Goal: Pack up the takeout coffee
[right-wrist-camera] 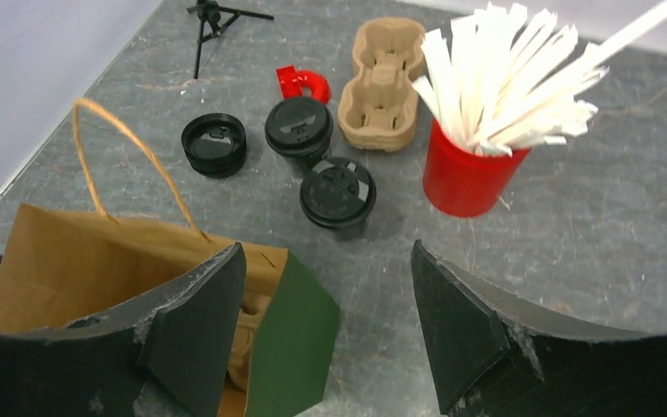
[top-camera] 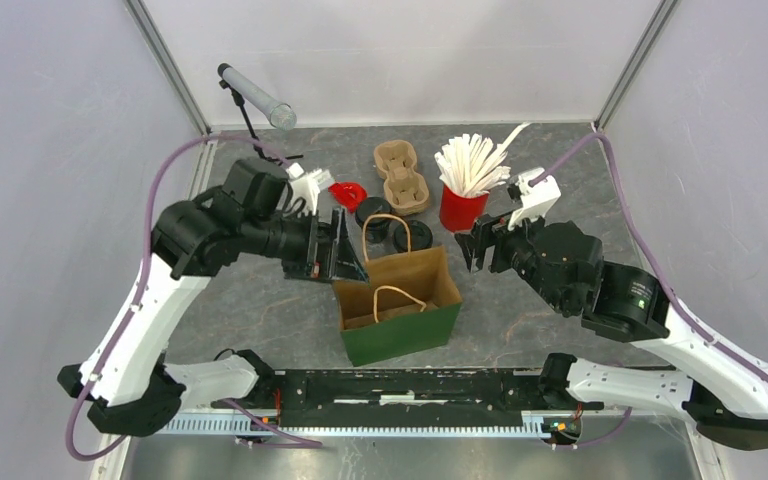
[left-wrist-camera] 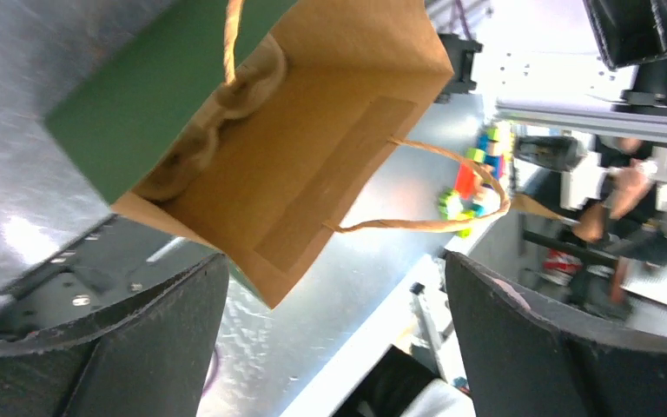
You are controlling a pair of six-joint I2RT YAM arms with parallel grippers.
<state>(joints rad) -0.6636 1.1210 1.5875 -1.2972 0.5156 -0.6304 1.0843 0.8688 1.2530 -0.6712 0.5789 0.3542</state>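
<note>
Fingers spread and empty on your left gripper and right gripper, flanking the mid-frame bag, probably leaving its mouth clear.

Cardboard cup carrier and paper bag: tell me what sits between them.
A black-lidded coffee cup and a second lidded cup stand between the cup carrier and the paper bag; the right wrist view shows it.
</note>
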